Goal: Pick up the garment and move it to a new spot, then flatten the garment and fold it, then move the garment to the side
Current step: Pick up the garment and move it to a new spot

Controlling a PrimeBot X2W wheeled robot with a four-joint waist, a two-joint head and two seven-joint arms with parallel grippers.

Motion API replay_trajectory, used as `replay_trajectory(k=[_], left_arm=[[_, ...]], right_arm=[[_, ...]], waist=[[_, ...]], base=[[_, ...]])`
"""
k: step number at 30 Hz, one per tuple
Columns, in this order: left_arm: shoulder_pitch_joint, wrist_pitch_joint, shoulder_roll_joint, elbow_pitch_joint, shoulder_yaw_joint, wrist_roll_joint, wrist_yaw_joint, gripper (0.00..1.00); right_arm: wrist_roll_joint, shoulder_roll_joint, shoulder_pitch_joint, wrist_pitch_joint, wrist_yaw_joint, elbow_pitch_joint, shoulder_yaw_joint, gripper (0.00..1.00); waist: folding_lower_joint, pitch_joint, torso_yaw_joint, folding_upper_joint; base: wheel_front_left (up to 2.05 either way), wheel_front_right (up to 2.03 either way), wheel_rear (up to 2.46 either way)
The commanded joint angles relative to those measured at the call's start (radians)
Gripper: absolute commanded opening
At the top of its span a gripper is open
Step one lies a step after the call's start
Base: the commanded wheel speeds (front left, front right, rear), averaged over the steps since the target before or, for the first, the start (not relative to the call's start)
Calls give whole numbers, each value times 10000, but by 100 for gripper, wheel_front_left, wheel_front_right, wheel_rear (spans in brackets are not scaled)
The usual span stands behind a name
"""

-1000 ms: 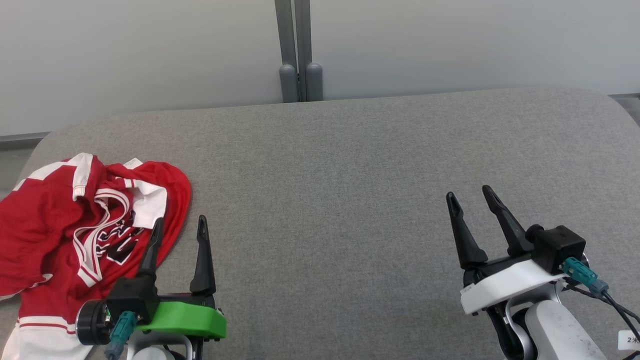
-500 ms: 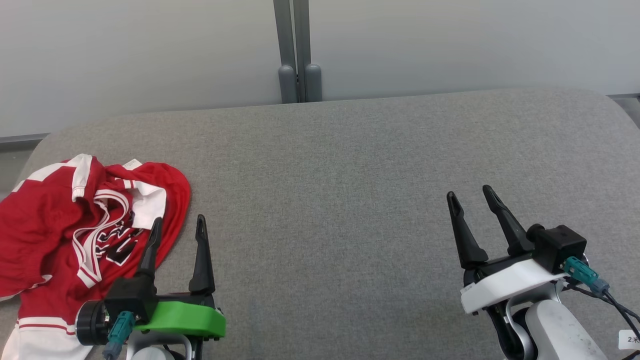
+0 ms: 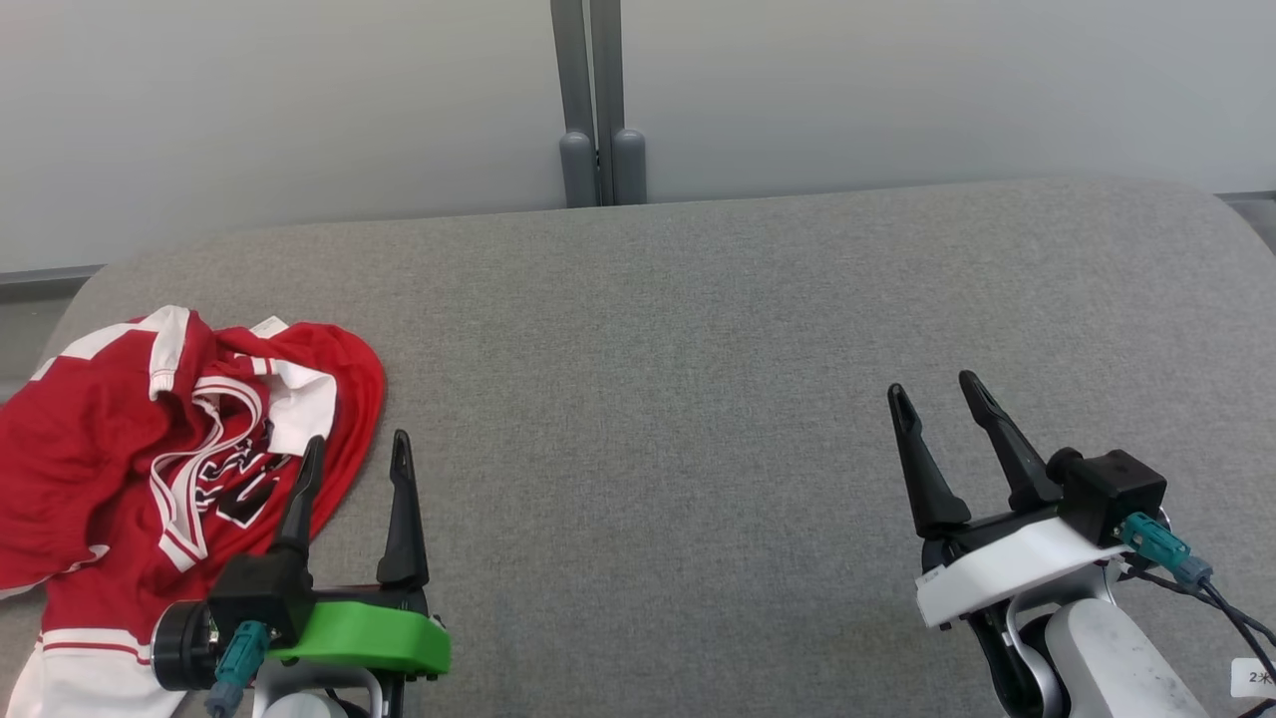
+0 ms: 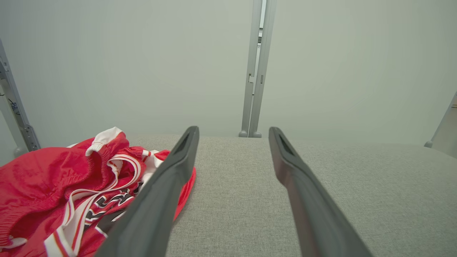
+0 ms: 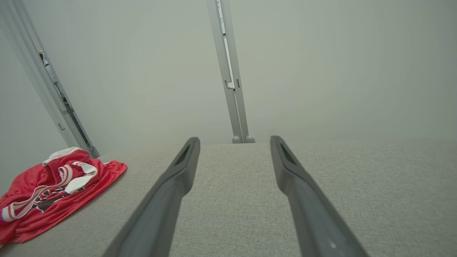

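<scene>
- Expect light, limp, slippery cloth from the red garment (image 3: 110,439)
- Pinch a raised fold near the white trim
- With left gripper (image 3: 359,439) spread, empty, at its edge; right gripper (image 3: 931,385) spread too, well apart

I read garment (image 3: 120,439) as bright red: white bands at hems, white-red-white striped trim, black-and-white print at middle. Cushion (image 3: 698,349) under garment: plain heathered grey weave. Wall (image 3: 299,100) behind garment: flat pale grey-white; post (image 3: 598,100) on it darker grey. My left gripper (image 3: 359,439), just beside garment: black fingers (image 3: 404,519), green mount (image 3: 369,638), teal plug (image 3: 239,653). My right gripper (image 3: 933,385), well apart from garment: same black, white mount (image 3: 1007,568), second teal plug (image 3: 1156,543).
</scene>
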Motion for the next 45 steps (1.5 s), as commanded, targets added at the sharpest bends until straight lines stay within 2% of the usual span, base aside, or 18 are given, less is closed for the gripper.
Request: replay_trajectory(k=[1, 10, 24, 30, 36, 45], left_arm=[[3, -31, 66, 17, 22, -110, 11, 100], [40, -20, 66, 34, 70, -394, 157, 100], [245, -20, 61, 169, 409, -531, 203, 100], [301, -19, 61, 202, 593, -523, 120, 100], [382, -20, 62, 254, 645, -454, 103, 100], [393, -19, 62, 292, 701, -438, 41, 100]], right_arm=[[27, -18, -36, -29, 8, 18, 6, 100], [281, 28, 184, -27, 6, 37, 114, 100], [683, 31, 387, -27, 6, -31, 523, 100], [804, 32, 406, -27, 6, -39, 736, 100], [866, 40, 413, -27, 6, 17, 847, 100], [929, 37, 447, -27, 6, 14, 989, 100]], waist=[[0, -4, 24, -1], [0, 21, 680, -1], [0, -57, 3088, -1], [0, -47, 3900, -1], [0, -103, 4348, -1], [0, -164, 4472, -1]], base=[[0, 0, 0], [0, 0, 0], [0, 0, 0], [0, 0, 0], [0, 0, 0], [0, 0, 0]])
